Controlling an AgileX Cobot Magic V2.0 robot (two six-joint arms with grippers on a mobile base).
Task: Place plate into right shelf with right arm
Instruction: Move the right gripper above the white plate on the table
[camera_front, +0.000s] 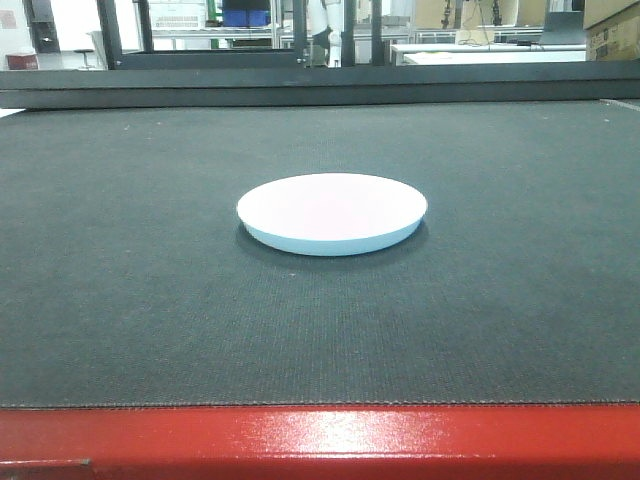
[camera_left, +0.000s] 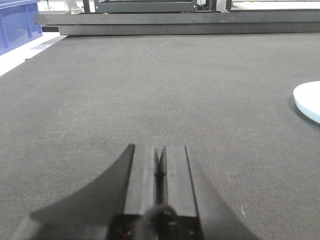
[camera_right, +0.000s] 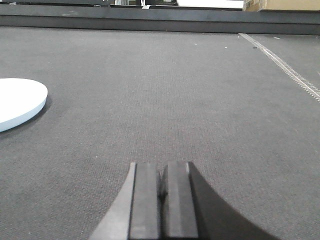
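The plate (camera_front: 332, 211), white with a pale blue rim, lies flat in the middle of the dark mat. Its edge shows at the right border of the left wrist view as the plate (camera_left: 309, 100) and at the left border of the right wrist view as the plate (camera_right: 17, 102). My left gripper (camera_left: 160, 149) is shut, empty, low over the mat to the plate's left. Also shut with nothing in it, my right gripper (camera_right: 161, 166) hovers low over the mat to the plate's right. The right shelf is out of view. Neither arm appears in the front view.
The table has a red front edge (camera_front: 320, 440) and a dark raised bar (camera_front: 320, 85) along its far side. A blue bin (camera_left: 17, 25) stands beyond the mat's far left corner. A pale strip (camera_right: 285, 65) runs along the mat's right side.
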